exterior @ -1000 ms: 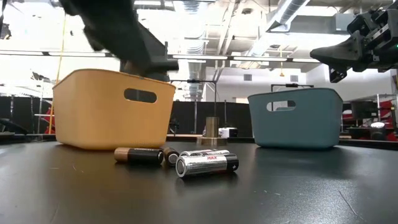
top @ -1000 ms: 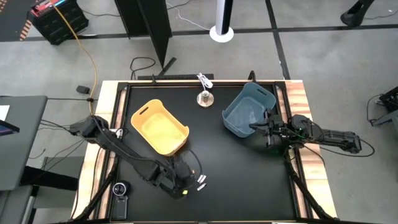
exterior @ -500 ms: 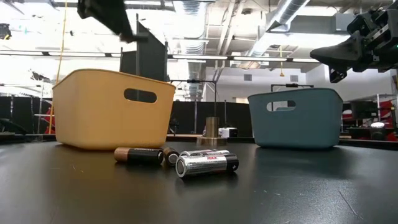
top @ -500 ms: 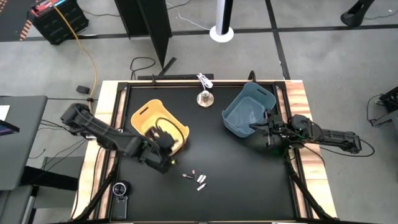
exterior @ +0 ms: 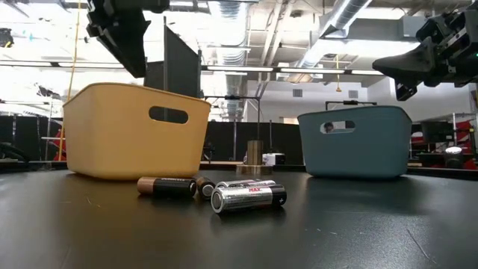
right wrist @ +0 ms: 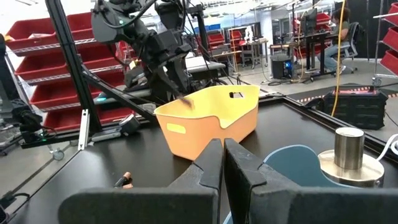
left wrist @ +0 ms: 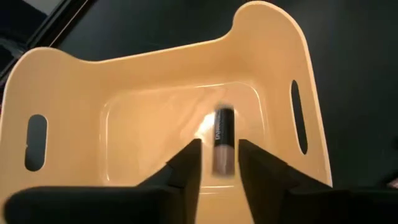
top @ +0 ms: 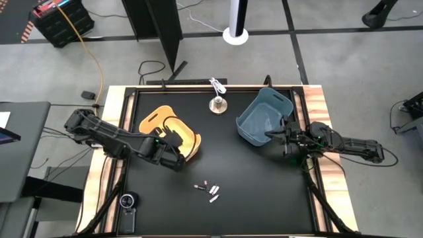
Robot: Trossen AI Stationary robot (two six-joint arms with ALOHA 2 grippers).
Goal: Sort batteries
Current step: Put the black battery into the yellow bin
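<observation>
Left hand [left wrist: 215,163] is over the yellow bin [top: 151,120] with fingers apart and a dark battery [left wrist: 223,138] falling in, while five batteries [top: 207,190] sit on the surface and could roll away if the next grab nudges them.

the left bin [top: 153,125] is yellow, the right bin [top: 261,116] blue, both on a black table [top: 264,192] with pale wood edging. on the table, one battery [exterior: 166,187] is dark with a copper end and another [exterior: 248,196] silvery-white (red lettering, black tip).
</observation>
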